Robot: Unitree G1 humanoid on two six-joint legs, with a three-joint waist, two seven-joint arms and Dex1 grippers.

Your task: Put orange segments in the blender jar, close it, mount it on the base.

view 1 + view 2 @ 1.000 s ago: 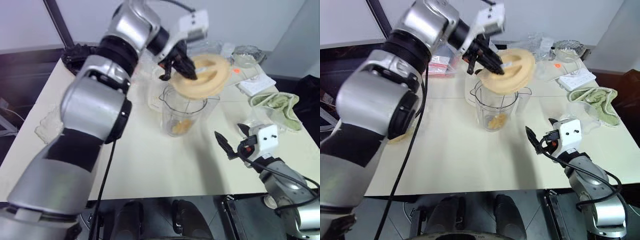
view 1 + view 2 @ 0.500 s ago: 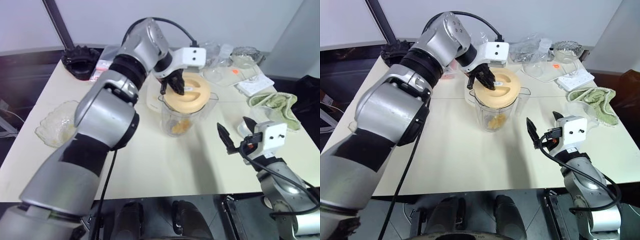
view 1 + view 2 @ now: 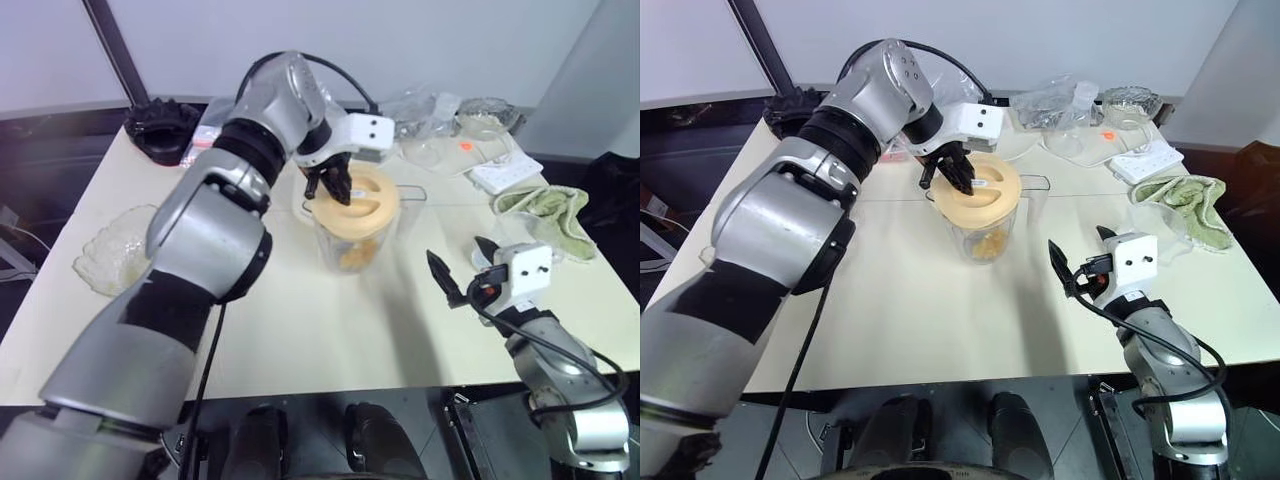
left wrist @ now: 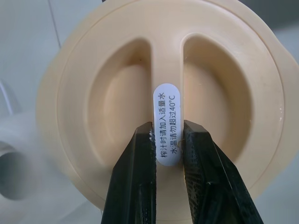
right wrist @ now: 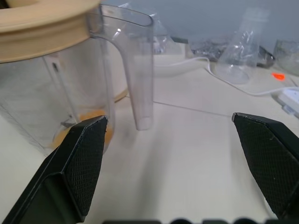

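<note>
Lid [image 4: 163,93] in pale orange sits on top of the blender jar [image 3: 980,235], and the left gripper [image 3: 330,188] pinches the raised rib across the middle of it, right where a small white label [image 4: 167,123] is stuck. Its two black fingers [image 4: 135,186] press against the rib from either side, almost together, so the hold on the lid is firm. The jar stands upright on the cream table [image 3: 920,320] straight beneath that gripper, its clear handle [image 5: 138,70] turned toward the right arm. At the bottom of the jar lie the orange segments [image 3: 985,243], a small yellow-orange heap seen through the plastic wall.

The right gripper [image 3: 1080,262] hangs above the table well apart from the left one, nearer the table's front edge, pointing level toward the jar. Its fingers [image 5: 79,163] are spread wide and hold nothing; from its wrist the lower end of the jar's handle sits between them and the jar's wall behind the left finger, some way ahead.

Beyond the right gripper, to its outer side, a green cloth [image 3: 1190,200] lies bunched near the table edge, with a white power strip [image 3: 1145,160] just past it. Farther back are crumpled clear plastic wrapping [image 3: 1045,100] and a small glass dish [image 3: 1127,102]. Off past the left arm, near the far side edge of the table, a scalloped glass bowl [image 3: 110,262] rests on its own.
</note>
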